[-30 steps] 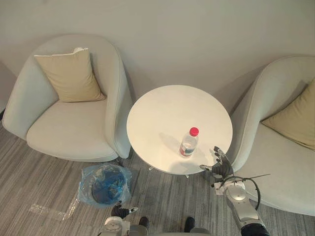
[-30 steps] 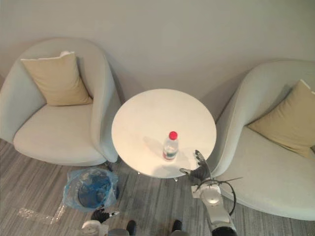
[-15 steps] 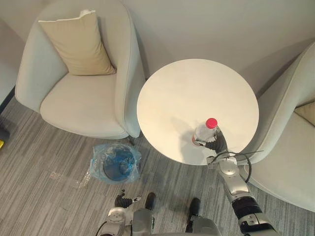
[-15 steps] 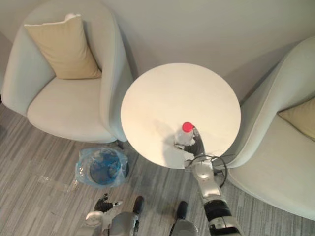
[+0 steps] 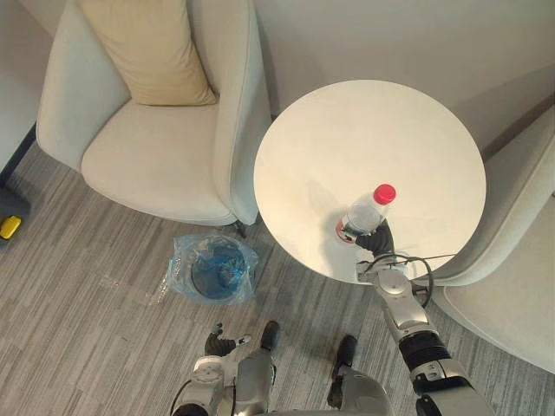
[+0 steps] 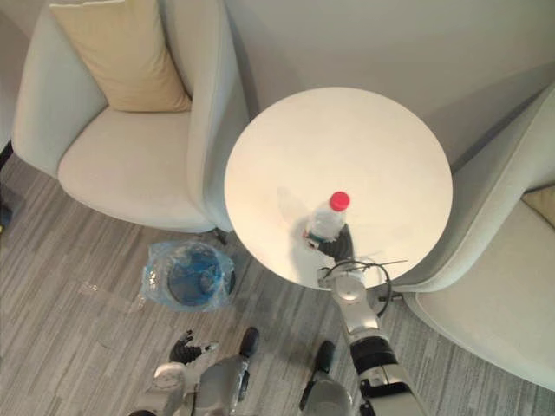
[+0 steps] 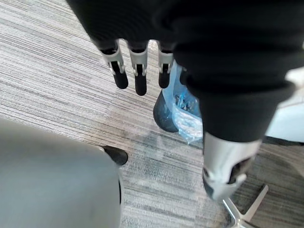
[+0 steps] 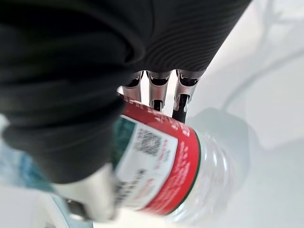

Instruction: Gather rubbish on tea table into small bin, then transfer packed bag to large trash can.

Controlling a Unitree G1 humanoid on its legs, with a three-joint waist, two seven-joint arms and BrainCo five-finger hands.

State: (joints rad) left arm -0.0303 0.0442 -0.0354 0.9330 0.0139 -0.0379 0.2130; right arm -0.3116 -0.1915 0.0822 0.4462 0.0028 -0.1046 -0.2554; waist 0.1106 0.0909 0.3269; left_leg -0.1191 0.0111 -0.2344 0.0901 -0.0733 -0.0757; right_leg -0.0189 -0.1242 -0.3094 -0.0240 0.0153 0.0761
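A clear plastic bottle (image 5: 368,212) with a red cap and red label stands near the front edge of the round white tea table (image 5: 364,130). My right hand (image 5: 375,243) is at its lower part. In the right wrist view the bottle (image 8: 161,161) lies against the palm, with the fingers (image 8: 179,102) on one side and the thumb (image 8: 95,194) on the other. The small bin (image 5: 212,270), lined with a blue bag, stands on the floor left of the table. My left hand (image 7: 140,66) hangs low over the carpet near the bin (image 7: 175,111), fingers straight and holding nothing.
A pale armchair (image 5: 156,156) with a tan cushion (image 5: 152,48) stands left of the table, close to the bin. A second armchair (image 5: 520,260) is tight against the table's right side. A small yellow object (image 5: 9,227) lies at the far left.
My right hand went from the table's front edge, fingers spread, up to the bottle and closed round its lower part. The camera has tipped further down over the table.
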